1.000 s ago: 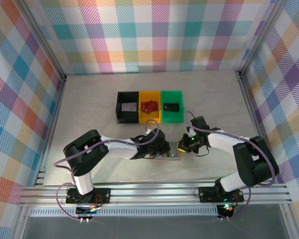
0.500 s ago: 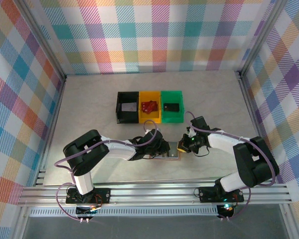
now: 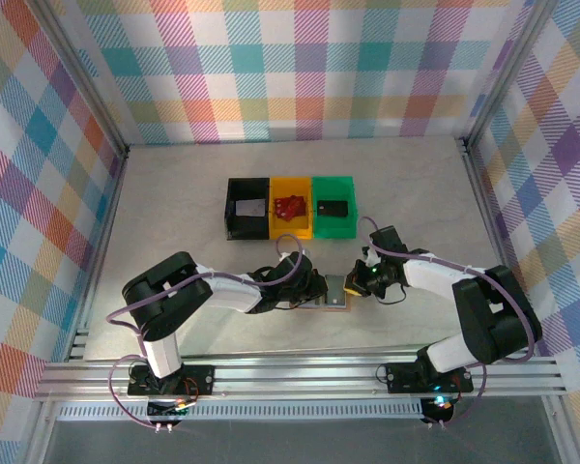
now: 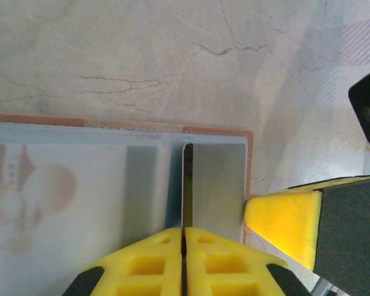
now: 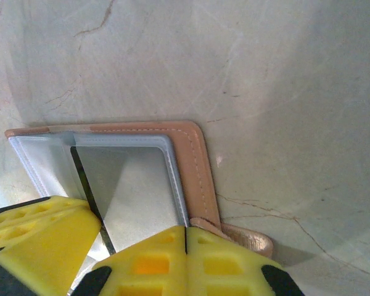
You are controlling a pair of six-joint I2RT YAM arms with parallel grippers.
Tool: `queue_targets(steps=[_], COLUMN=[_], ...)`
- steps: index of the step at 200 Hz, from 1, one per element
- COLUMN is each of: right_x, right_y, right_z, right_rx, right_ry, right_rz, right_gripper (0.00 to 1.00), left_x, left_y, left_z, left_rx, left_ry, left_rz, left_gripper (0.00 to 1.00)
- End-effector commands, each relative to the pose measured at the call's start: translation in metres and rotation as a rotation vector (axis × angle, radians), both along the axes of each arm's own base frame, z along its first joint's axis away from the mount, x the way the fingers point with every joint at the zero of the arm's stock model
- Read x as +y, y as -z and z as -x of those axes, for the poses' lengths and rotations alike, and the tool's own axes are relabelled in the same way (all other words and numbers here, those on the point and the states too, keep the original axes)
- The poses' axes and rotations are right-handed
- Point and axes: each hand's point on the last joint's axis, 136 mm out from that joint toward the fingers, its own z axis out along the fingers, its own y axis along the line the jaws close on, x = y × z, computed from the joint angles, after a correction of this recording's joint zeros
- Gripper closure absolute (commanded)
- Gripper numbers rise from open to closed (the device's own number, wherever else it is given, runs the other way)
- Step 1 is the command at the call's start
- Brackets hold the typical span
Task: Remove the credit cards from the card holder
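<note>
**A:** We've got the holder (image 3: 335, 298) lying open on the surface (image 3: 174, 193), near the front edge, about halfway across.

**B:** And there's the card (image 4: 214, 185). It's silver, in the end pocket, right against the holder's tan border. Most of its face shows, but it's in the holder, not out.

**A:** The left tool (image 4: 183, 233) is nearly closed, pads slightly apart. The card's dark edge runs straight into the seam between them. We read that as closing on the card, not yet a pinch.

**B:** Agreed. The right tool (image 5: 186, 243) is clenched, sitting at the holder's outer edge and touching it. We cannot tell whether it's nipping the leather or just pinning it down.

**A:** Either way, we'd call it a brace while the left does the pulling.

**B:** So where are we on the job?

**A:** Early to middle, we'd judge. The grip is still being made, and the pull-out isn't done. The other pocket shows a pale panel with faint brownish marks. We cannot say whether a card sits behind it.

**B:** Further back are the bins (image 3: 292, 181), three in a row, well apart from the holder. The black bin (image 3: 231, 220) has a pale flat thing (image 3: 252, 206) inside. It may be a card already out, but it's too small to call.

**A:** What's left, then, is to slide this card clear, set it down, and check the other pocket.
</note>
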Motion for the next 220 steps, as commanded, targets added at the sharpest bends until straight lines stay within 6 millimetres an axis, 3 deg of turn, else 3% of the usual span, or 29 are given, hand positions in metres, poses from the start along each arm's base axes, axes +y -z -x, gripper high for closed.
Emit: queue_targets(steps=[1, 83, 121, 137, 220], right_x=[-0.006, -0.005, -0.005, -0.006, -0.011], right_y=[0.009, 0.008, 0.008, 0.009, 0.013], right_z=[0.015, 0.014, 0.014, 0.015, 0.016], right_rx=[0.051, 0.047, 0.046, 0.05, 0.059], right_ry=[-0.005, -0.006, -0.005, -0.005, 0.006], right_rz=[0.019, 0.013, 0.015, 0.018, 0.055], right_gripper=[1.0, 1.0, 1.0, 1.0, 1.0], left_x=[-0.014, -0.021, -0.019, -0.019, 0.003], left_y=[-0.026, -0.029, -0.03, -0.031, -0.023], left_z=[-0.004, -0.002, -0.001, -0.001, 0.001], left_rx=[-0.043, -0.047, -0.052, -0.054, -0.055], left_ry=[0.022, 0.046, 0.049, 0.051, 0.007], left_rz=[0.104, 0.144, 0.145, 0.146, 0.089], left_gripper=[0.9, 0.89, 1.0, 1.0, 1.0])
